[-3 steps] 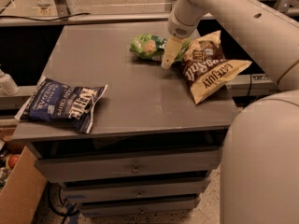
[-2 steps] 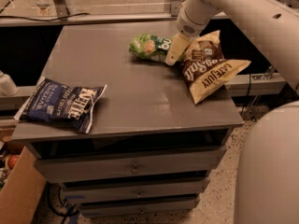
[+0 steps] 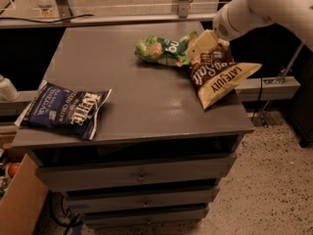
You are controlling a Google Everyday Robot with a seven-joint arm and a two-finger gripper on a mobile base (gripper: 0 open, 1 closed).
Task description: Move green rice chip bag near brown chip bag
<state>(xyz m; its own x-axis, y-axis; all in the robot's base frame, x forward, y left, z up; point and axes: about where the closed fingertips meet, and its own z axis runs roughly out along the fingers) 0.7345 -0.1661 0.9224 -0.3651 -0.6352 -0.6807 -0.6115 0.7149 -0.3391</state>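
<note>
Surrounding things: grey drawer cabinet, smooth flat top; dark blue crinkly bag reading "KETTLE" at its left edge, well apart from the others.
Brown chip bag: brown and cream, creased, "LATE JULY" legible, centre right.
Green rice chip bag: small, crumpled, glossy, upper centre, just beside the brown one.
My gripper: cream, over where both bags meet; apart or together, I cannot tell.

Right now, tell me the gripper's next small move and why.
Probably lift the gripper straight up and clear: it sits just where the green rice chip bag meets the brown Late July chip bag, so the two already lie together.
</note>
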